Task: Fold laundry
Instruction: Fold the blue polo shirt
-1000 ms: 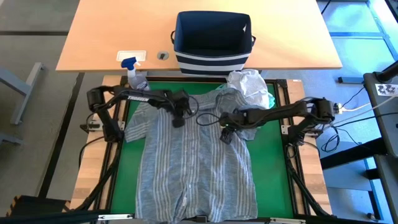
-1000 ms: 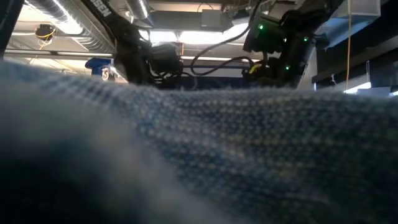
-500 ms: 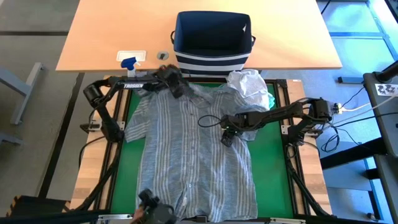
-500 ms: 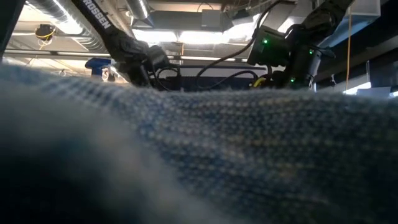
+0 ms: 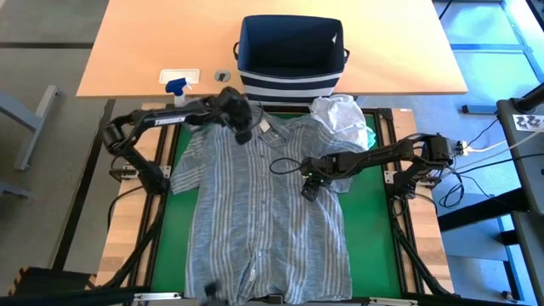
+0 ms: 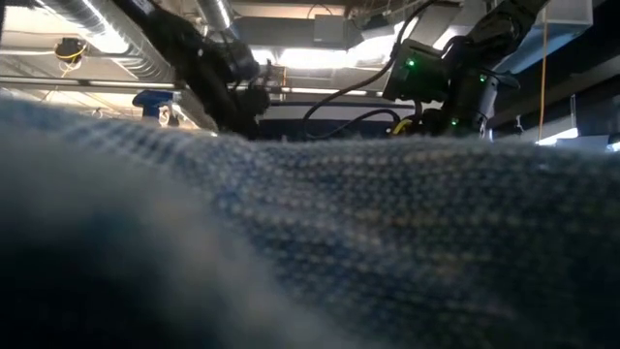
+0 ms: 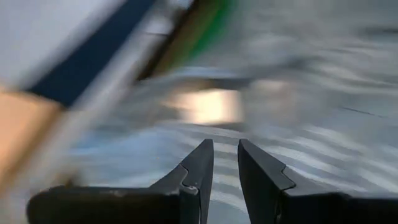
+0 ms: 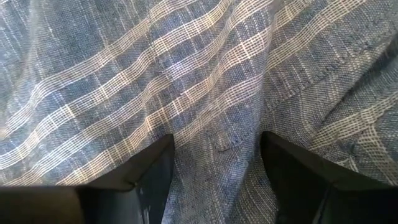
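Grey-blue striped button-up shirt (image 5: 268, 208) lay spread flat, collar just below the navy-and-white striped fabric basket (image 5: 291, 55). Overhead, the left gripper (image 5: 242, 127) sat at the collar; its wrist camera showed narrowly parted, empty fingers. The right gripper (image 8: 214, 165) stood open, empty, over the shirt's chest.

Blurred grey-blue striped shirt (image 6: 320, 242) fills the foreground, two dark arms behind.

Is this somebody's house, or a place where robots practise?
Probably a robot lab or workshop, not a house. Two dark robot arms work over a green mat on a framed table, bare metal ceiling ducts run overhead, and loose cables trail beside the rig.
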